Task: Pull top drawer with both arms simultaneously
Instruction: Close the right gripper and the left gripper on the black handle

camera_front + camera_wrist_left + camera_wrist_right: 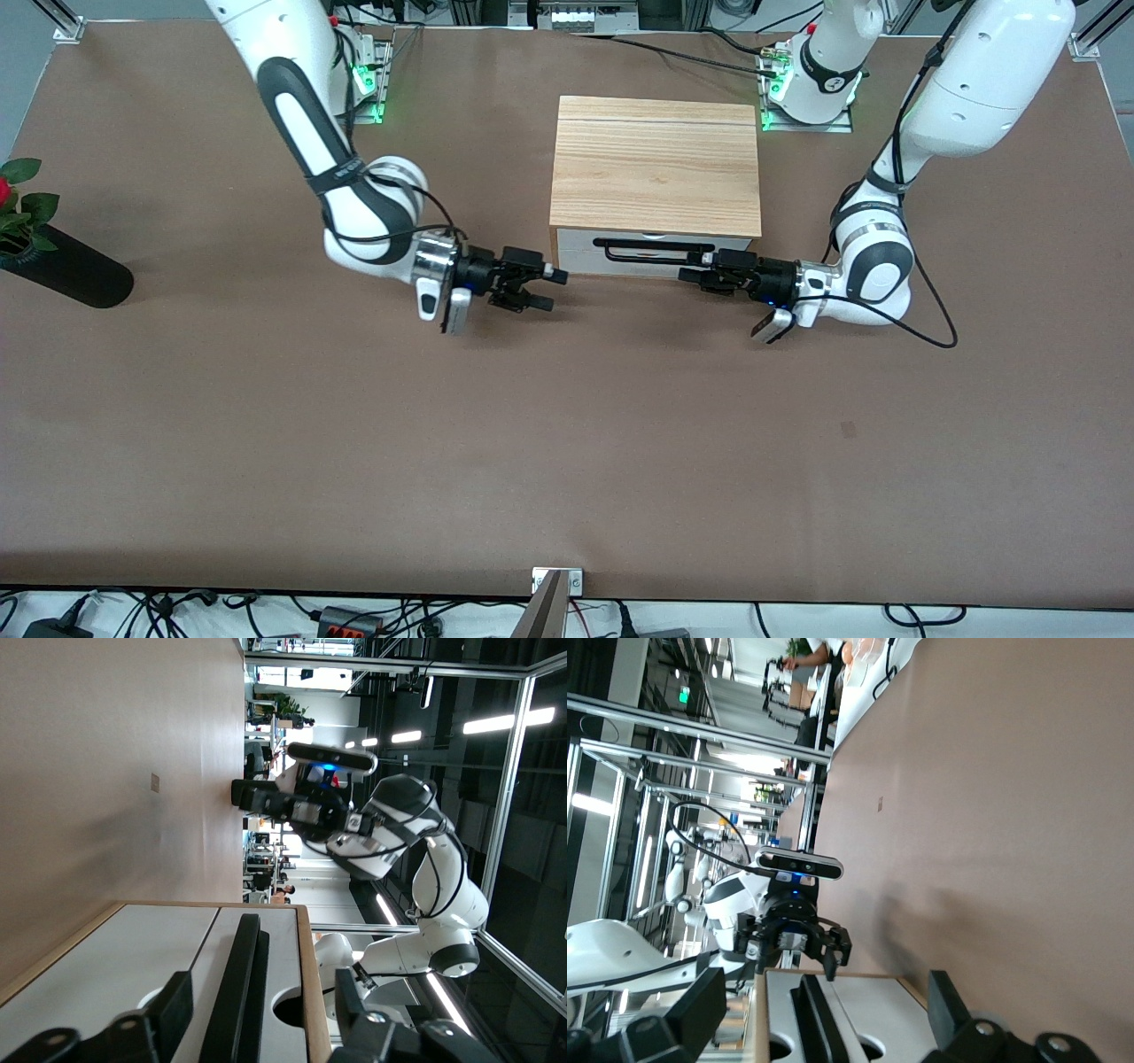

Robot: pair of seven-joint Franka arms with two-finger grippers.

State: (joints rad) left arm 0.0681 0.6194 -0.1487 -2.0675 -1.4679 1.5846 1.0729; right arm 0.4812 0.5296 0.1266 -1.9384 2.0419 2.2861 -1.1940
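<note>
— Left gripper point(695, 268)?
— At the top drawer point(651, 252), its fingers point(168, 1010) straddling the black bar handle point(654, 248), not yet clamped.
— Right gripper point(542, 289)?
— Spread wide, empty, just beside the drawer's front corner.
— Drawer?
— Closed under the cabinet top point(656, 164).

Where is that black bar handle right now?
In the front view, the black bar handle runs across the white drawer front, just under the wooden cabinet top, with the left gripper at its end.
</note>
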